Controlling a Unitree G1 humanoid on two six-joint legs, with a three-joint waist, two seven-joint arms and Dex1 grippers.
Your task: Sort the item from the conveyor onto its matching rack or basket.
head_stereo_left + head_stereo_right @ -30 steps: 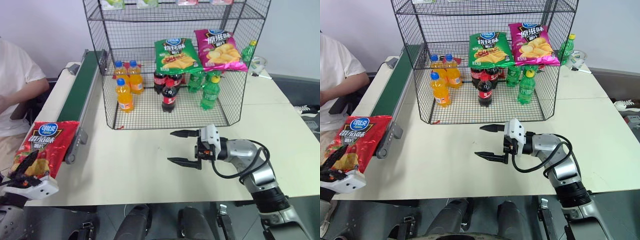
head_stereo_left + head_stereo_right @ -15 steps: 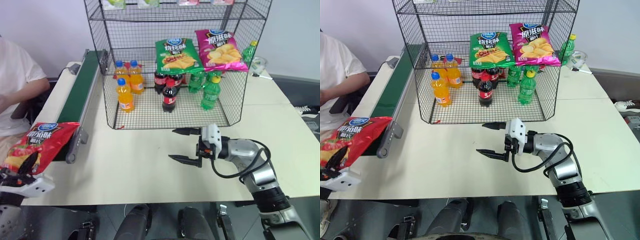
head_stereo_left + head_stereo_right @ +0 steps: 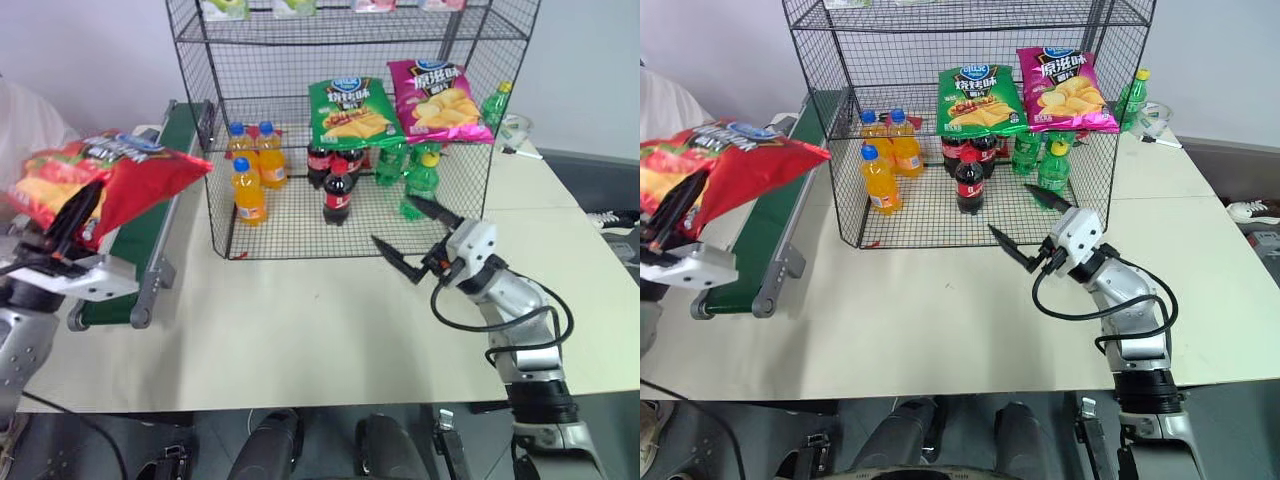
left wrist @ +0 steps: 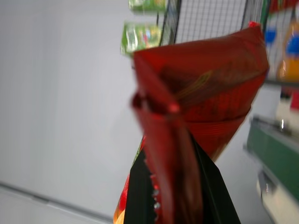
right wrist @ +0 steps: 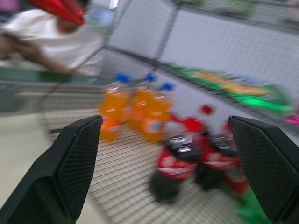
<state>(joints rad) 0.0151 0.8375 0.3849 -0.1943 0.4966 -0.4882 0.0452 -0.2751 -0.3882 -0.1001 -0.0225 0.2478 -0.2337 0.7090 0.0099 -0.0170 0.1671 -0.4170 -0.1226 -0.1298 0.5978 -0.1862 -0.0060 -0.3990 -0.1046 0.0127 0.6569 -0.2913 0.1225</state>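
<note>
- The red chip bag [image 3: 105, 180] is off the conveyor [image 3: 150, 205] now: a second ago it hung low at the belt's near end, and you now have it raised high over the belt's near half, its top corner aimed toward the black wire rack [image 3: 350, 120].
- Your left gripper [image 3: 62, 225] is clamped shut on the bag's lower edge (the left wrist view shows both black fingers pinching the crimped seam).
- Your right gripper [image 3: 412, 240] has its 2 fingers spread wide and holds nothing. It has swung up from the table [image 3: 300, 330] and now points into the rack's open front, close to the cola bottles [image 3: 337, 190] and green bottles [image 3: 420, 185].
- What that means: the pick-up looks done and the carry is under way, so what remains is the placing.
- The green bag [image 3: 352, 110] and magenta bag [image 3: 437, 98] lie side by side on the middle shelf, so that shelf is the likely match for your bag.
- Watch the floppy bag as you go in: it could snag on the wire front, and the orange bottles [image 3: 250, 170] stand just below that shelf's left part.
</note>
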